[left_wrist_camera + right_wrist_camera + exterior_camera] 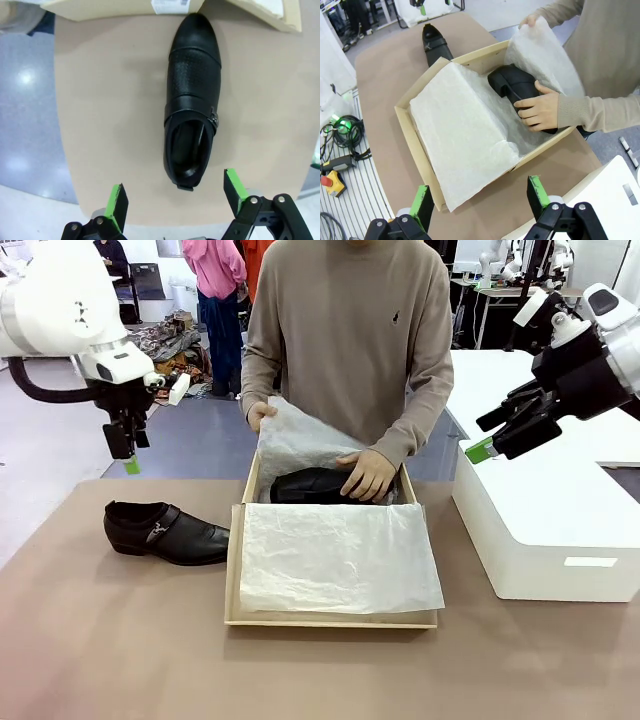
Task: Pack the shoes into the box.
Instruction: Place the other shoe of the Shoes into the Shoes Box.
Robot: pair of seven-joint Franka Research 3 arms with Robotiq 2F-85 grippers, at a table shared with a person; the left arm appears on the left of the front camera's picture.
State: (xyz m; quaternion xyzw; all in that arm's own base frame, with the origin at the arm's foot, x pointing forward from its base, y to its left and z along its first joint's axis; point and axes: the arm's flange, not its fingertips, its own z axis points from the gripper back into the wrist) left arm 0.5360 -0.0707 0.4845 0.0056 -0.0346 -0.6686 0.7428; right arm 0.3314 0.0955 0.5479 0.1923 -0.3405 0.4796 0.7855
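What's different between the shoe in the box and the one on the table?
The boxed shoe lies in the cardboard shoebox on tissue paper, while the table shoe sits outside, left of it. A person's hand rests on the boxed shoe; nothing touches the table shoe, though the open left claw hangs above it. Both are glossy black shoes.

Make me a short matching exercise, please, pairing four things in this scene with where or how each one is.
Things:
1. left gripper
2. box
3. white block
4. person's left hand

Places or states:
a. resting on the packed shoe inside the box
b. lined with white tissue paper
c. open, above the loose shoe on the table
d. standing to the box's right

Pairs: 1-c, 2-b, 3-d, 4-a.
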